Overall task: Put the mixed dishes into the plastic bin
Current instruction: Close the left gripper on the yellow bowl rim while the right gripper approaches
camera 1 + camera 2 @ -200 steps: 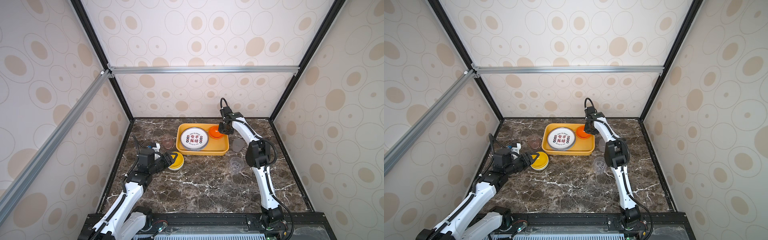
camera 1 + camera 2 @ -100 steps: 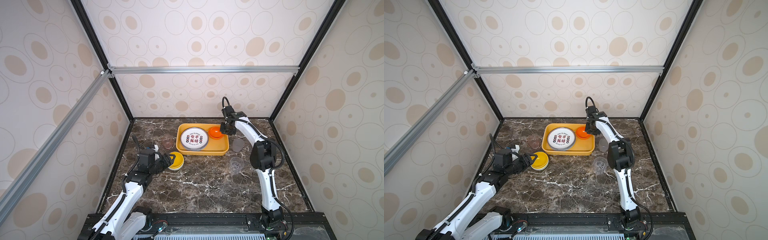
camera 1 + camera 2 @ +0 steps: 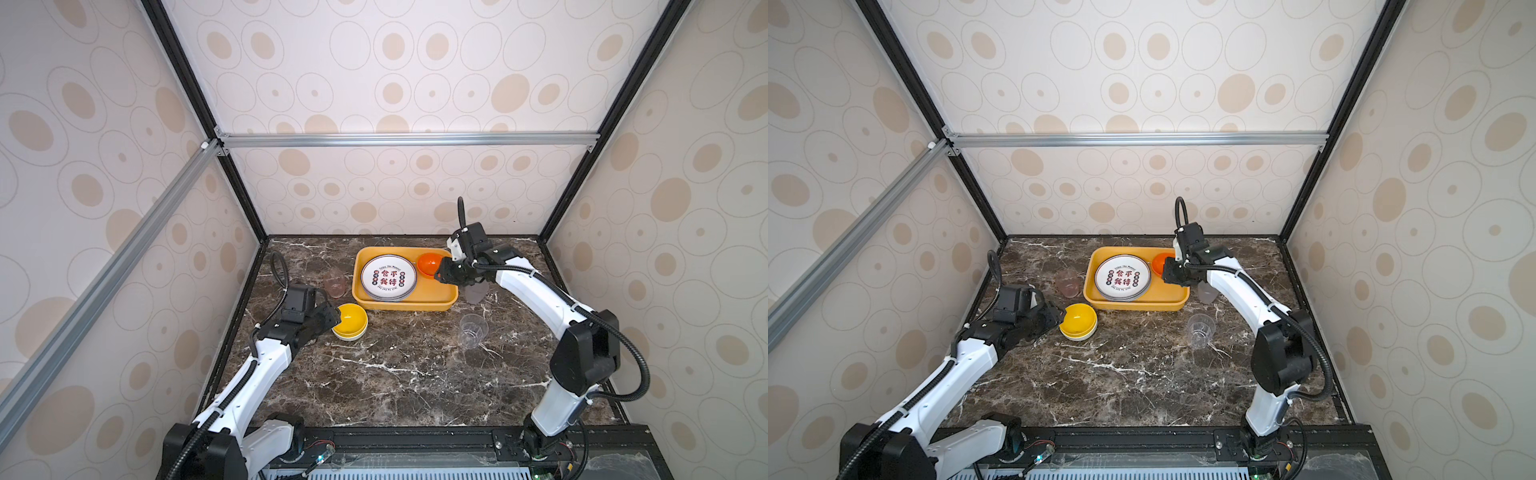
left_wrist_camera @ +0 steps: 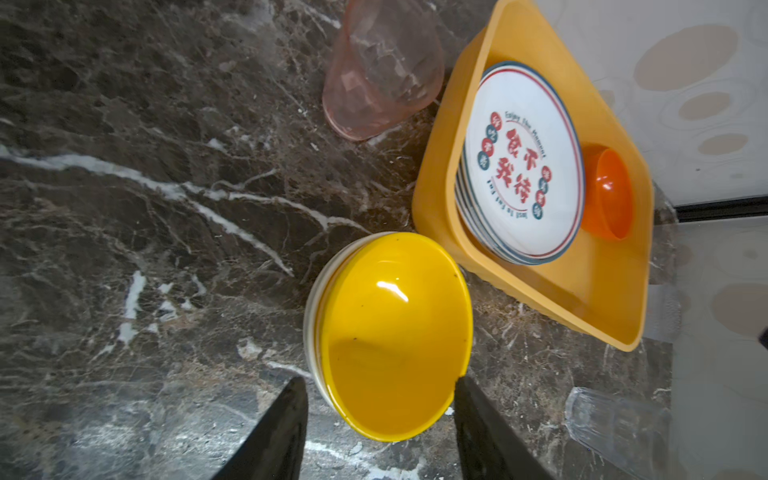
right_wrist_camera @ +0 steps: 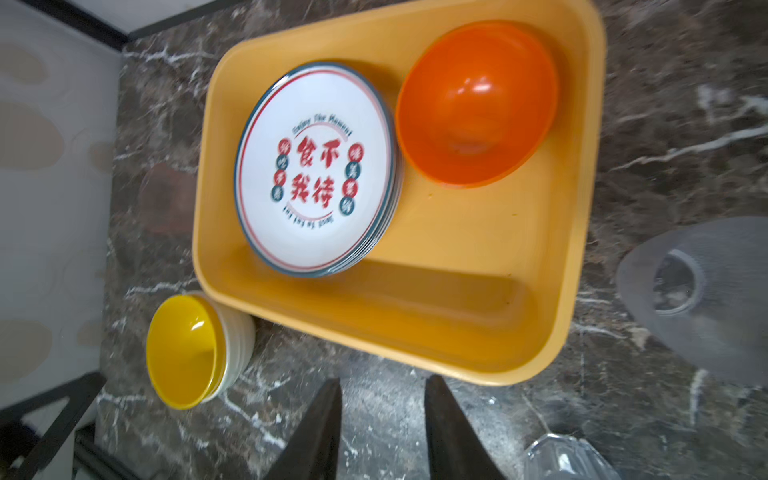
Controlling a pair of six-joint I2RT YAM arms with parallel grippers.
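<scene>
The yellow plastic bin (image 3: 405, 305) (image 3: 1133, 305) holds a stack of white plates (image 3: 388, 276) (image 5: 316, 170) and an orange bowl (image 3: 428, 262) (image 5: 478, 104). My right gripper (image 3: 442, 272) (image 5: 382, 395) hovers open and empty just right of that bowl. A yellow bowl (image 3: 351, 320) (image 4: 395, 332) nested in a cream bowl (image 4: 316, 299) sits on the table left of the bin. My left gripper (image 3: 332, 318) (image 4: 378, 386) is open and hovers above and just left of this stack. Neither finger touches the yellow rim yet.
A pink cup (image 3: 336, 284) (image 4: 382, 70) stands left of the bin. A grey cup (image 3: 473, 293) (image 5: 698, 291) lies at the bin's right end, partly under my right arm. A clear cup (image 3: 471, 330) (image 3: 1200, 330) stands on the marble in front of it.
My right gripper has opened and drawn back from the orange bowl, which now rests in the bin. My left gripper has come lower and narrowed a little, but is not yet around the yellow bowl's rim.
</scene>
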